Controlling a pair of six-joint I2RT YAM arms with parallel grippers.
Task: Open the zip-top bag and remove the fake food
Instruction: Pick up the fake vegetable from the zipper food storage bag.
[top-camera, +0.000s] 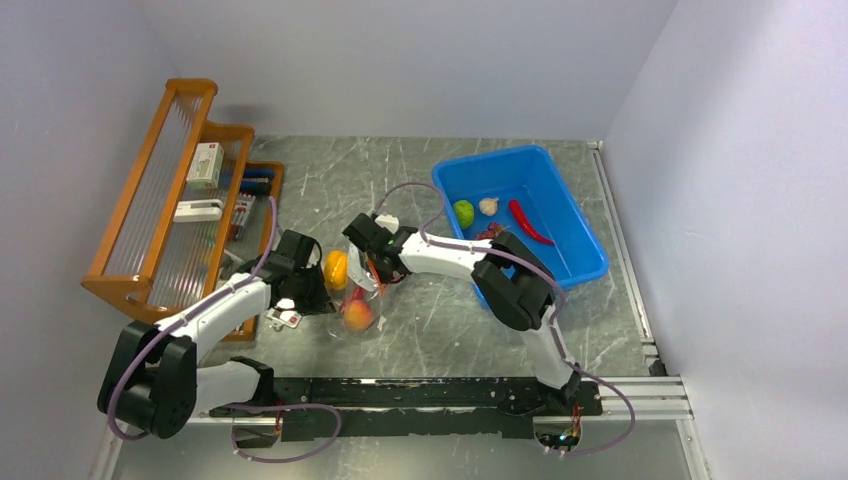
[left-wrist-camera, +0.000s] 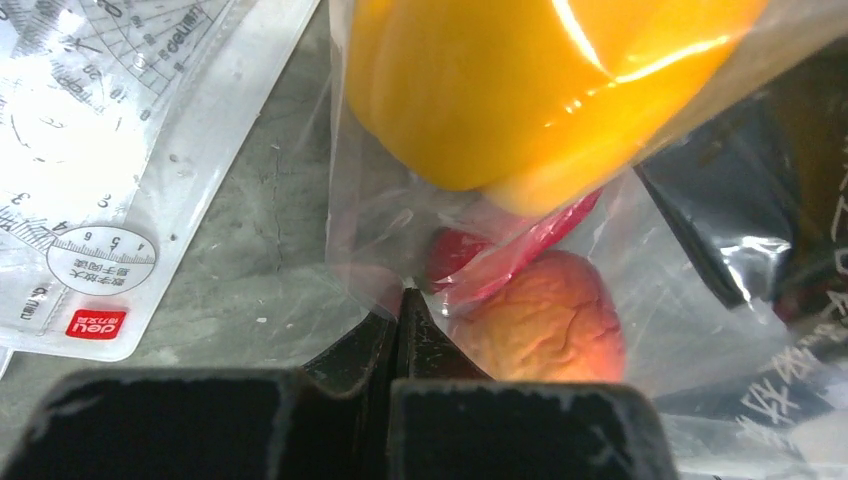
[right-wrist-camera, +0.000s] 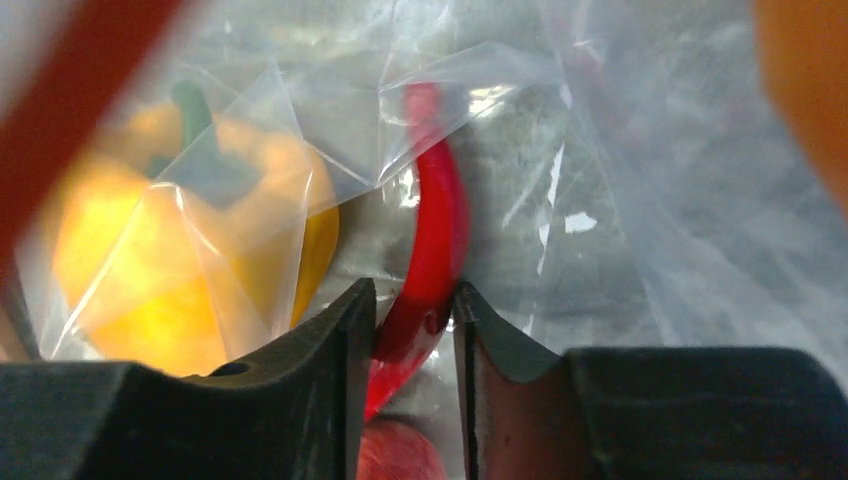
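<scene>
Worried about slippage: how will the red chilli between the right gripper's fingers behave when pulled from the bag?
The red chilli looks glossy and thin, so it may slip or pivot in the right gripper. Its curve could snag the zip-top bag film. Being slim, it is probably light.

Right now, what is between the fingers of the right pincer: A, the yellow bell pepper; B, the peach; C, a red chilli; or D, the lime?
C: the right wrist view shows the right pincer closing on the curved red chilli inside the zip-top bag, with the yellow bell pepper off to one side.
</scene>
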